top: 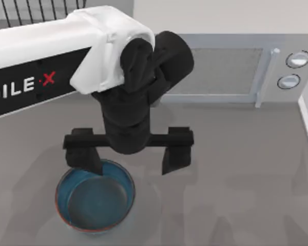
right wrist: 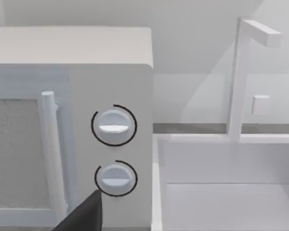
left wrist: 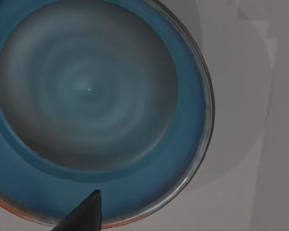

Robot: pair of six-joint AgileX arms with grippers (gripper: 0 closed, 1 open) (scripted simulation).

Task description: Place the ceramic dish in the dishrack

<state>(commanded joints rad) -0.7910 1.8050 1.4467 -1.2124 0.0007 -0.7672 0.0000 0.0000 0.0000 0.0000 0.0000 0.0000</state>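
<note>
So, early stage: our left claw (top: pixel 131 159) hangs spread wide over the worktop (top: pixel 236 179), one finger (top: pixel 87 160) dipping over the 12 o'clock rim of the ceramic dish (top: pixel 95 197), nothing pinched yet. The dish sits on the worktop at 7 o'clock, well apart from the dishrack (top: pixel 36 13) at 11 o'clock. Grasp, lift and placing all remain. Our right claw faces the microwave (right wrist: pixel 72 120); we cannot tell its state.

The left arm's white casing (top: pixel 46 48) bears black-panel lettering, partly cut off, reading "GILE·X".
</note>
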